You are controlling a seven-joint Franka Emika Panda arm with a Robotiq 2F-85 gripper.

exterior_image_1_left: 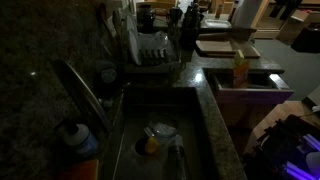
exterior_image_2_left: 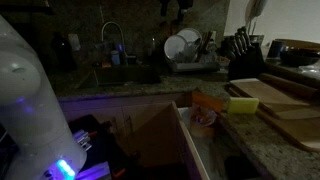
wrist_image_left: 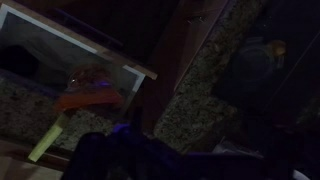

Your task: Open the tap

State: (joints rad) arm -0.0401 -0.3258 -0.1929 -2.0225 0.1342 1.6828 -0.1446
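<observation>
The scene is very dim. The tap (exterior_image_1_left: pixel 82 88) is a slim arched metal spout rising at the sink's left rim; it also shows in an exterior view (exterior_image_2_left: pixel 112 38) behind the sink. My arm (exterior_image_2_left: pixel 30 100) is a large white shape in the foreground, far from the tap, with a purple light on it (exterior_image_1_left: pixel 300 150). In the wrist view the gripper (wrist_image_left: pixel 190 165) is only a dark mass along the bottom edge, and its jaws cannot be made out. Nothing is seen held.
The sink (exterior_image_1_left: pixel 130 120) holds a dish (exterior_image_1_left: pixel 160 130). A black-topped bottle (exterior_image_1_left: pixel 75 138) stands by the tap. A wire dish rack (exterior_image_2_left: pixel 185 48) with plates stands beside the sink. A knife block (exterior_image_2_left: pixel 245 52), cutting boards (exterior_image_2_left: pixel 280 100) and an open drawer (exterior_image_2_left: pixel 190 120) lie near the arm.
</observation>
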